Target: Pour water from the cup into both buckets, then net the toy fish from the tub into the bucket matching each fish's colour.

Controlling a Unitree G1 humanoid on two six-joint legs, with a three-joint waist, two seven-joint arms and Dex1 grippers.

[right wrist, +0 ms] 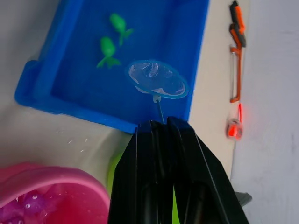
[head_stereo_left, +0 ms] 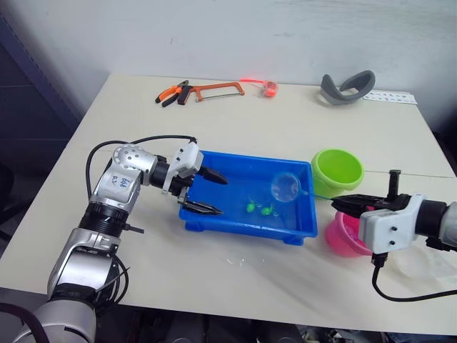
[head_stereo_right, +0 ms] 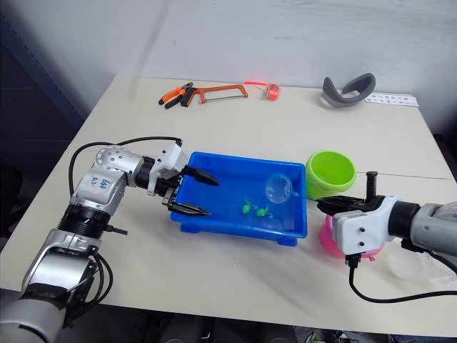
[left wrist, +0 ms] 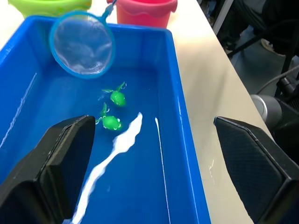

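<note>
net (head_stereo_left: 288, 187) is hanging over the far-right part of the tub (head_stereo_left: 214, 218), hoop just ahead of the right gripper (right wrist: 161, 122); its fingers (right wrist: 140, 168) are pressed together on the thin handle, holding it, seen in the right wrist view; mesh is looking empty; two green fish (head_stereo_left: 260, 208) are sitting side by side in the water, between the hoop and the left gripper (head_stereo_left: 207, 191), nearer the tub's front wall; left gripper is sitting at the tub's left end, fingers (left wrist: 51, 163) spread wide and gripping nothing, one over the water and one outside the front rim per the left wrist view; pink bucket (head_stereo_left: 343, 236) is standing just under the right fingers, beside the tub's right end, small pink-purple fish showing inside it in the right wrist view; green bucket (head_stereo_left: 336, 170) is standing just beyond the pink one, close to the tub's far-right corner; clear cup (head_stereo_left: 428, 263) is resting on the surface (head_stereo_left: 285, 128) on the outer side of the right arm; well past both grippers at the far edge: orange-handled pliers (head_stereo_left: 171, 93), a hacksaw (head_stereo_left: 218, 89), a grey curved band (head_stereo_left: 348, 87).
</note>
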